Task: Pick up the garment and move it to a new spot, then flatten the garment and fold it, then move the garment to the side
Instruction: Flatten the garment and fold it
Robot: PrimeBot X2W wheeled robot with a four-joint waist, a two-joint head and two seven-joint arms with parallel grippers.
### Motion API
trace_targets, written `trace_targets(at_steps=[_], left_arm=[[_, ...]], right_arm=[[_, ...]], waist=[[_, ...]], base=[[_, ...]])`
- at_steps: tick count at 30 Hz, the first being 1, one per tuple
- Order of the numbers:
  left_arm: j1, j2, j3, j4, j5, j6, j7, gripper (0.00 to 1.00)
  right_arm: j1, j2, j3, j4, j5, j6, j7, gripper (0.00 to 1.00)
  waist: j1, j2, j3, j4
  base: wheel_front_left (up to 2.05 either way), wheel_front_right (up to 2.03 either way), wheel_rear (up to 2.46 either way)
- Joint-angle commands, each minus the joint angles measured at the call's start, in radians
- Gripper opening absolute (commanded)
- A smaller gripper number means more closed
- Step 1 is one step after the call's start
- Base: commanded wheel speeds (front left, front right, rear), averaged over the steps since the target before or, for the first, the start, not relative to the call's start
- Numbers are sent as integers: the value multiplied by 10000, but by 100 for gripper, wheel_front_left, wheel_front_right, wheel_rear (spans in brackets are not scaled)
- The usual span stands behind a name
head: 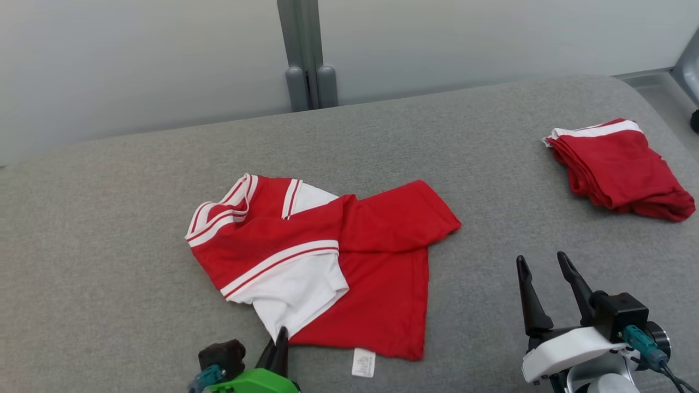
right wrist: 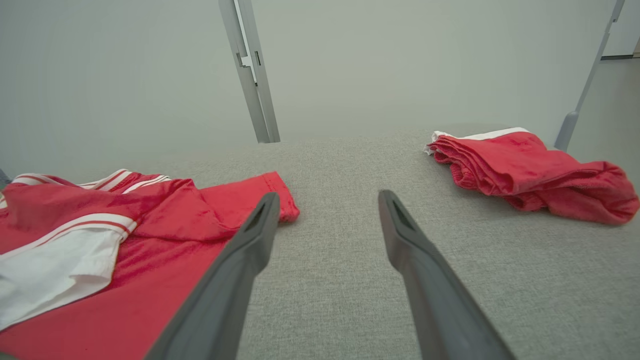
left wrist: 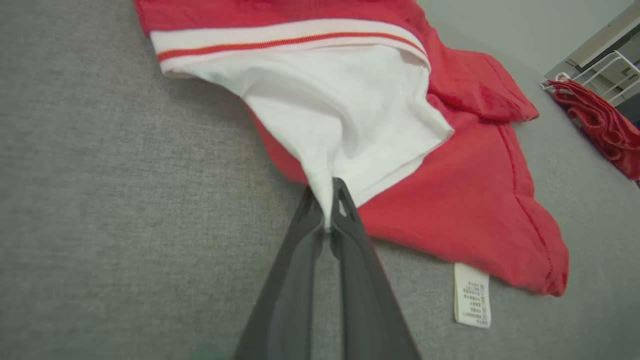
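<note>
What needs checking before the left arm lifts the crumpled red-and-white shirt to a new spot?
1. Left gripper shut on the white corner of the crumpled red-and-white shirt: ok.
2. Grip deep enough for a lift: cannot tell; just the tips pinch a narrow fold.
3. Right gripper open, off the cloth: ok.
4. Shirt lying flat: not ok; parts folded over each other.
5. Folded red garment apart from the shirt: ok.
6. Bare grey fabric tabletop available for placing: ok.
</note>
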State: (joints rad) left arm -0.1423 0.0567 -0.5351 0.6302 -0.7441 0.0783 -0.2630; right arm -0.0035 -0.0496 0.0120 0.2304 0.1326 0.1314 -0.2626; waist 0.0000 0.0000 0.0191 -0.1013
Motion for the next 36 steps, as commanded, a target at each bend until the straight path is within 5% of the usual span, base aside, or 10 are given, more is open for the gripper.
trace_targets(at_steps=[1, 10, 13, 25, 36], left_arm=[[221, 187, 165, -187, 94, 61, -12, 0], [1122, 439, 668, -864, 299, 261, -13, 0], [1039, 427, 707, -826, 393, 313, -13, 100], [787, 618, 1045, -1313, 1060, 410, -14, 100], [-65, 103, -446, -904, 1475, -156, 497, 100]], right_arm=[[121, -18, -9, 13, 89, -16, -31, 100], [61, -21, 4, 36, 225, -16, -31, 100], [15, -19, -2, 61, 231, -16, -31, 100], [-55, -21, 30, 118, 149, -16, -31, 100], [-213, -18, 97, 148, 41, -16, -31, 100]], waist=[[0, 0, -141, 289], [0, 0, -262, 1151], [0, 0, -283, 1255], [0, 0, -250, 1053], [0, 0, 43, 492]], base=[[0, 0, 0], [0, 0, 0], [0, 0, 0], [0, 0, 0], [0, 0, 0]])
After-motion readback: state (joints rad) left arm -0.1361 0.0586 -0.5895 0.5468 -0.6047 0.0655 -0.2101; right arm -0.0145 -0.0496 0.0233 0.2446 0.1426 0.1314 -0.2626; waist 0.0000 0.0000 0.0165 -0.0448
